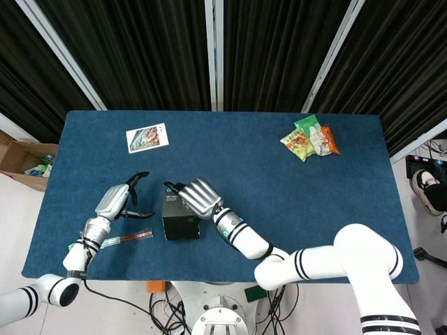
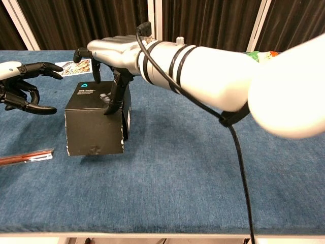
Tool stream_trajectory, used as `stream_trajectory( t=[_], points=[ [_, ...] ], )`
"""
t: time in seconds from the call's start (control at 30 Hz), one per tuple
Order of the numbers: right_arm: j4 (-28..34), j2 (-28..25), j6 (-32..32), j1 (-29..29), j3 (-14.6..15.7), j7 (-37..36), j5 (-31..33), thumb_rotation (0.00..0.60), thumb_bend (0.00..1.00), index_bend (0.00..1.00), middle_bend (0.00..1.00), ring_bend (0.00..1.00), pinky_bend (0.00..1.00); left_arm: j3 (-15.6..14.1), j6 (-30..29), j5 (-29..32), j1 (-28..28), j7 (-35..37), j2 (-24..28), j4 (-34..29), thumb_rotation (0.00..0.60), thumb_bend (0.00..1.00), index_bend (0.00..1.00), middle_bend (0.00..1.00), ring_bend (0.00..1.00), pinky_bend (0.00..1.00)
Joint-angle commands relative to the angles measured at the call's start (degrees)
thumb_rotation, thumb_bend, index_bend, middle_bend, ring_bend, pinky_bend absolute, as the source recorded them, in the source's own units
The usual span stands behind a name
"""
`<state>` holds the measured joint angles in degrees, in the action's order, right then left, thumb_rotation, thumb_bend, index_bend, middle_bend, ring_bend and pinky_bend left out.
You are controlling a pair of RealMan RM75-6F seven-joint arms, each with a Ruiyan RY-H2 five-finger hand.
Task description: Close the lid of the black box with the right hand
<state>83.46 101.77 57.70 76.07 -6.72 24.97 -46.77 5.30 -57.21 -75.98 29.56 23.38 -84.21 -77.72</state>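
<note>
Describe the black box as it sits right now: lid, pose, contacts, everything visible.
The black box is a matte, cardboard-looking cube standing upright on the blue table, toward the robot's left. Its lid lies flat on top, carrying a small blue mark and faint print; its front flap hangs down the front face with whitish scuffs on its lower edge. The right hand reaches over it, fingertips pressing on the lid. The left hand hovers apart, not touching.

A printed photo card [image 1: 147, 137] lies flat near the far left of the blue table [image 1: 279, 202], and colourful snack packets [image 1: 310, 138] sit bunched at the far right. A thin red-brown wrapped stick [image 2: 26, 156] lies near the front left edge, and an open cardboard box [image 1: 24, 159] stands on the floor beside the table's left end.
</note>
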Motion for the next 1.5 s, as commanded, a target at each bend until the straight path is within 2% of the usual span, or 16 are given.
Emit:
stream_trajectory(
  t=[0.03, 0.17, 0.4, 0.67, 0.8, 0.93, 1.07, 1.13, 1.23, 1.3, 1.37, 1.43, 1.5],
  points=[
    [-4.6, 3.2, 1.7, -2.6, 0.6, -1.8, -6.2, 0.6, 0.17, 0.23, 0.39, 0.85, 1.0, 0.1, 0.5, -0.1, 0.0, 1.1, -0.1, 0.4, 0.459, 0.01, 0.09, 0.11, 0.61, 0.85],
    [-8.9, 5.3, 0.6, -3.6, 1.1, -2.8, -10.4, 0.6, 0.2, 0.29, 0.43, 0.85, 1.0, 0.4, 0.8, -0.5, 0.0, 3.0, -0.2, 1.1, 0.459, 0.01, 0.09, 0.11, 0.61, 0.85],
    [-13.9, 8.3, -1.4, -4.7, 0.7, -1.4, -14.1, 0.6, 0.23, 0.3, 0.45, 0.85, 1.0, 0.7, 0.7, -1.2, 0.1, 4.5, -0.6, 2.2, 0.457, 0.01, 0.09, 0.11, 0.61, 0.85],
    [-19.3, 11.0, -0.6, -5.9, 0.2, 0.6, -19.8, 0.6, 0.39, 0.4, 0.55, 0.85, 1.0, 1.1, 0.1, -2.0, 0.0, 6.1, -0.5, 2.4, 0.458, 0.01, 0.09, 0.11, 0.61, 0.86],
    [-19.1, 10.7, -0.3, -7.0, -1.1, 0.4, -20.8, 0.6, 0.43, 0.4, 0.54, 0.85, 1.0, 1.0, -0.3, -2.3, -0.2, 5.9, -0.4, 2.3, 0.456, 0.01, 0.09, 0.11, 0.61, 0.86],
    [-15.3, 8.0, 3.5, -9.3, -2.5, -1.3, -23.3, 0.6, 0.39, 0.4, 0.47, 0.85, 1.0, 0.9, -2.1, -2.8, -0.5, 2.0, -0.1, 2.7, 0.458, 0.01, 0.09, 0.11, 0.61, 0.86],
    [-8.9, 2.3, 9.7, -13.6, -3.1, -2.8, -26.5, 0.6, 0.39, 0.36, 0.44, 0.84, 1.0, 1.5, -6.2, -2.1, -1.8, -6.2, 0.6, 3.0, 0.457, 0.01, 0.1, 0.12, 0.6, 0.84],
    [-5.9, -1.2, 12.3, -16.2, -2.6, -2.9, -27.6, 0.6, 0.39, 0.35, 0.44, 0.83, 1.0, 1.7, -7.7, -1.5, -2.5, -10.3, 1.4, 2.6, 0.459, 0.0, 0.11, 0.13, 0.57, 0.83],
    [0.0, -9.1, 16.6, -22.2, -0.5, -3.2, -28.3, 0.6, 0.39, 0.35, 0.44, 0.77, 1.0, 1.7, -10.7, -0.1, -4.5, -16.8, 4.0, 0.5, 0.465, 0.01, 0.16, 0.17, 0.51, 0.78],
    [3.8, -14.0, 18.5, -26.0, 1.1, -3.5, -27.6, 0.6, 0.39, 0.34, 0.43, 0.67, 0.92, 1.2, -12.6, 0.3, -5.9, -20.8, 5.9, -0.7, 0.467, 0.01, 0.2, 0.2, 0.47, 0.72],
    [8.3, -19.9, 20.5, -30.6, 3.1, -4.2, -26.4, 0.6, 0.38, 0.31, 0.4, 0.56, 0.74, 0.5, -15.0, 0.8, -7.8, -25.5, 8.3, -2.3, 0.467, 0.01, 0.21, 0.21, 0.42, 0.65],
    [11.7, -25.6, 21.7, -34.9, 5.4, -5.5, -24.9, 0.6, 0.36, 0.2, 0.32, 0.37, 0.45, -0.4, -17.4, 1.1, -9.8, -28.8, 10.3, -3.9, 0.467, 0.01, 0.22, 0.22, 0.37, 0.56],
    [13.6, -30.0, 21.8, -38.4, 7.3, -7.9, -23.2, 0.6, 0.32, 0.09, 0.2, 0.19, 0.23, -1.2, -19.0, 1.4, -11.6, -30.6, 11.9, -5.3, 0.463, 0.01, 0.22, 0.22, 0.32, 0.47]
  ],
)
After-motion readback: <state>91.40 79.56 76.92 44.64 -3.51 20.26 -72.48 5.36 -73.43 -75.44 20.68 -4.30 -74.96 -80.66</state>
